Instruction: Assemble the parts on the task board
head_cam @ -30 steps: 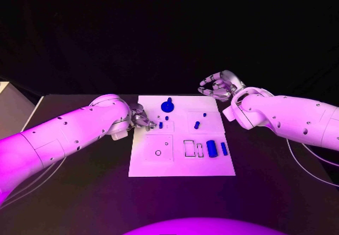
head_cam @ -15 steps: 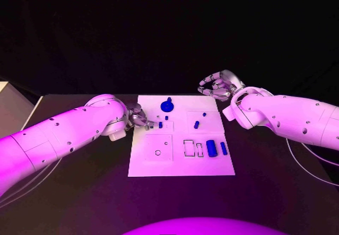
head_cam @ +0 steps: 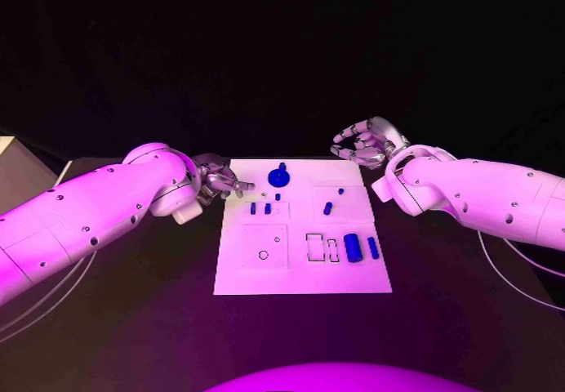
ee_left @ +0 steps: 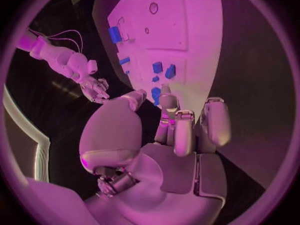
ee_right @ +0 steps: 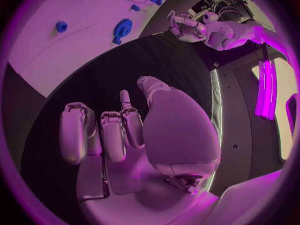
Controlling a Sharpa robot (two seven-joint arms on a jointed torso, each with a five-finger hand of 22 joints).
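The white task board [head_cam: 300,265] lies in the middle of the table. On it a round blue part [head_cam: 279,175] sits at the far end, with two small blue pegs [head_cam: 260,208] side by side below it. Further blue pieces [head_cam: 352,243] lie near the right edge. My left hand [head_cam: 219,182] hovers just off the board's far left edge, fingers loosely bent and apart, holding nothing. The left wrist view shows that left hand [ee_left: 172,130] above the board [ee_left: 187,20] and pegs [ee_left: 164,70]. My right hand [head_cam: 365,140] hangs beyond the far right corner, fingers curled in on nothing.
Black table [head_cam: 141,310] surrounds the board on every side but the far one. Outlined rectangular recesses [head_cam: 316,247] and a small ring [head_cam: 263,255] mark the board's near half. A pale box edge [head_cam: 10,163] stands at the table's far left.
My left hand has drawn back off the board toward the far left. A second small blue peg now shows fully where its fingers were. The right arm has not moved.
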